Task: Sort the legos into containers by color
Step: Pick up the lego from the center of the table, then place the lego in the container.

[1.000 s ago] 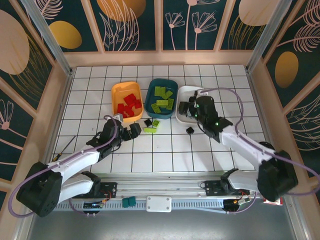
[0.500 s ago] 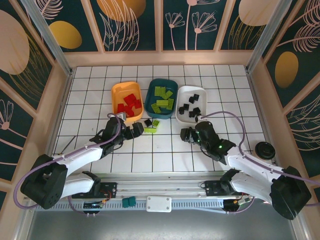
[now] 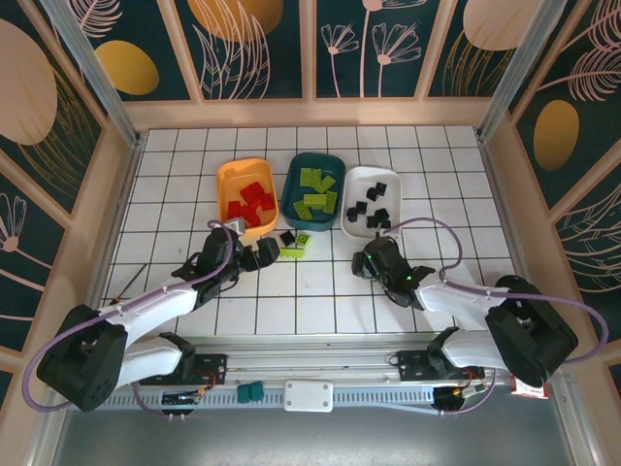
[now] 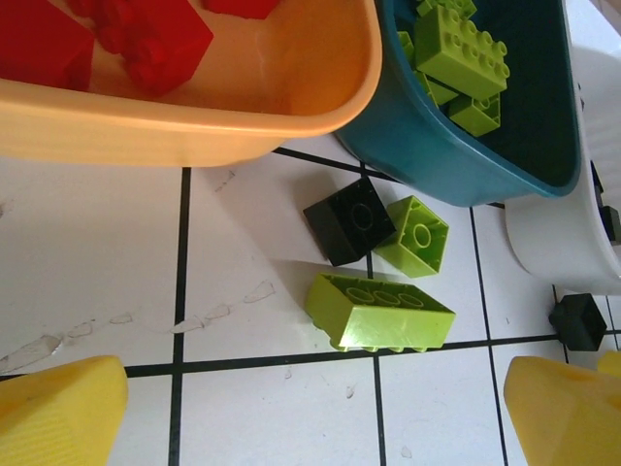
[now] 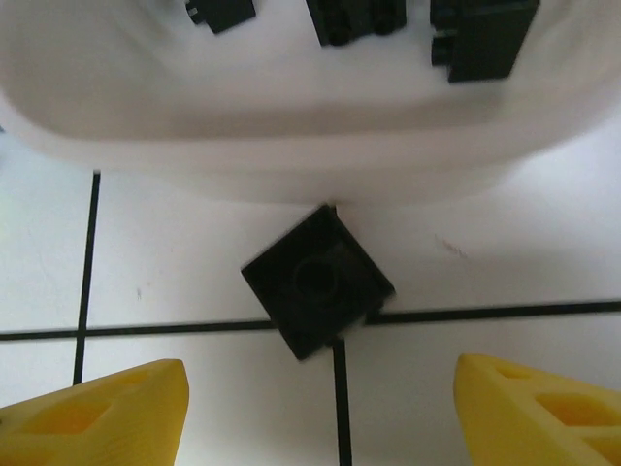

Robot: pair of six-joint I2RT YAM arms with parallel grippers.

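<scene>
- Right end effector (image 5: 320, 403), spread wide and empty: black lego (image 5: 317, 282) straight ahead, corner-on, just beside white tub (image 5: 291, 146)
- Left end effector (image 4: 310, 417) spread too; long green lego (image 4: 378, 311) crosswise ahead

Bare bench (image 5: 194, 282) left, right and near side of the lone black brick (image 5: 317, 280), but blocked behind by the white tub (image 5: 291, 146) wall just beside it.

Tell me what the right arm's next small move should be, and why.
Probably advance the right end effector and close: it is open and lined up on the small black plastic brick, which lies just outside the white rounded plastic tub.
</scene>
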